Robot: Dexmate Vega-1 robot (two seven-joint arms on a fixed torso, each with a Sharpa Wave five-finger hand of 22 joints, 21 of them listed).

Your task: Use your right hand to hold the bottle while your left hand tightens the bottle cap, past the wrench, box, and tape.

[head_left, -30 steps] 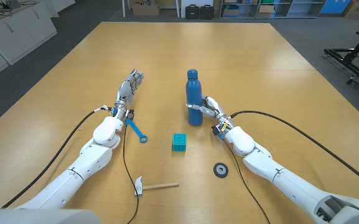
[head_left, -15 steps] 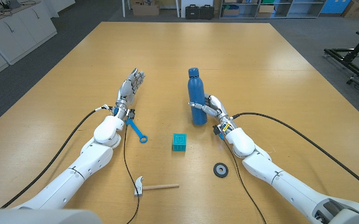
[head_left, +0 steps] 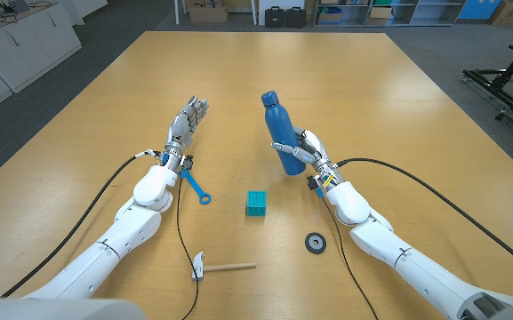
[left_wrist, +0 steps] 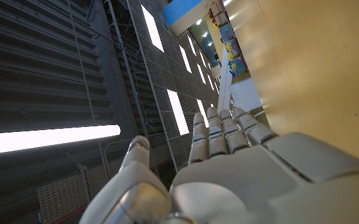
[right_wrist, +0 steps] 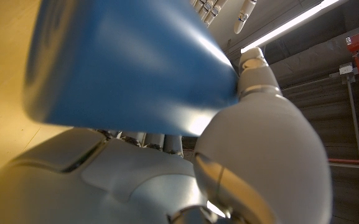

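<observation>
Head view, bottle: the blue bottle (head_left: pixel 280 132) sits just right of the frame's centre, tilted with its cap (head_left: pixel 268 97) leaning toward the upper left, which brings the cap toward the left hand.
Head view, right hand: the right hand (head_left: pixel 307 150) wraps the bottle's lower body, fingers clenched around it; the base looks lifted or tipped off the bench (head_left: pixel 398 98), though I cannot tell for sure.
Head view, left hand: the left hand (head_left: pixel 188 121) is left of centre, fingers released and spread, holding nothing, well apart from the cap; judged as waiting for the bottle to be steadied.
Head view, clutter: a blue wrench (head_left: pixel 195 186) lies just below the left wrist, a teal box (head_left: pixel 256 203) lies below the bottle, and a dark tape roll (head_left: pixel 315 242) sits beside the right forearm; a hammer (head_left: pixel 218 265) lies at lower centre.
Left wrist view: the left hand's fingers (left_wrist: pixel 219 132) are straight and together, nothing in them.
Right wrist view: the bottle's blue body (right_wrist: pixel 123 62) is pressed against the palm, with the thumb (right_wrist: pixel 254 65) closed alongside it, a firm hold suited to resisting a twist.
</observation>
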